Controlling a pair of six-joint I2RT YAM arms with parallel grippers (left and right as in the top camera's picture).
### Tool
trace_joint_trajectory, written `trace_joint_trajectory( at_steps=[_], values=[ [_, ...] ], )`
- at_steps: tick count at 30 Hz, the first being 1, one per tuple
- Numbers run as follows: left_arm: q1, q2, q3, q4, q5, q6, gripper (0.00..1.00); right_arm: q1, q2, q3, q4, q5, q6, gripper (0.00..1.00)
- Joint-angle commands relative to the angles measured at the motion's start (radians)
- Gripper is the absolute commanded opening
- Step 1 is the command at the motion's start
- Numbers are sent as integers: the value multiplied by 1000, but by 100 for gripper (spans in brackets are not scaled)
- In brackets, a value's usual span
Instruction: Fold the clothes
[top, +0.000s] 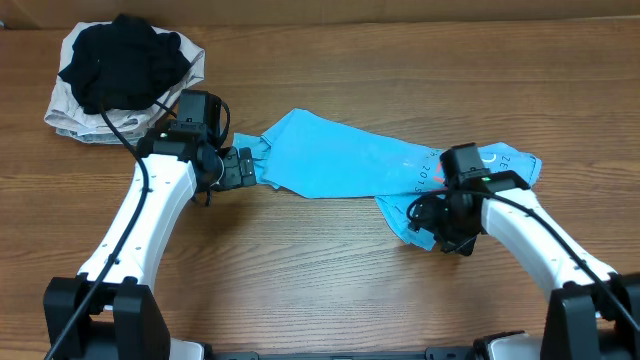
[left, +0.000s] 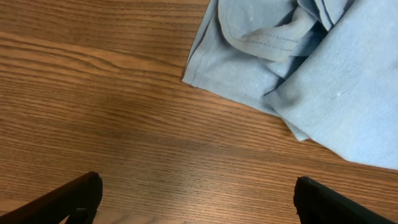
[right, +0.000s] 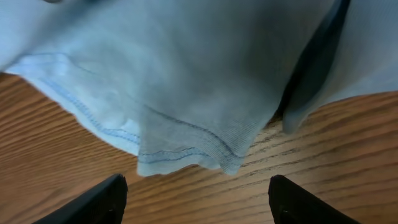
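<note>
A broad brown wooden surface (top: 320, 290) carries everything. Across its middle lies the light sky-blue short-sleeved T-shirt (top: 340, 160), bunched into a long slanted strip, with red and white lettering showing near its right end. At the far left corner sits a beige folded cloth (top: 70, 115) with a crumpled black garment (top: 120, 60) heaped on it. The left hand (left: 199, 211) is spread wide over bare wood, gripping nothing, the shirt's stitched edge just ahead of it. The right hand (right: 196, 199) is also spread wide and empty, at the shirt's lower right hem.
</note>
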Motion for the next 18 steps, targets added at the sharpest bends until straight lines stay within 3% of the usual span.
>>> trace_joint_trajectory(
  at_steps=[1,18],
  values=[
    [0,-6,-7,10,0,23,100,40,6,-12,13,79,92,76],
    [0,-6,-8,19,1,23,100,100,13,-132,204,130,164,68]
  ],
)
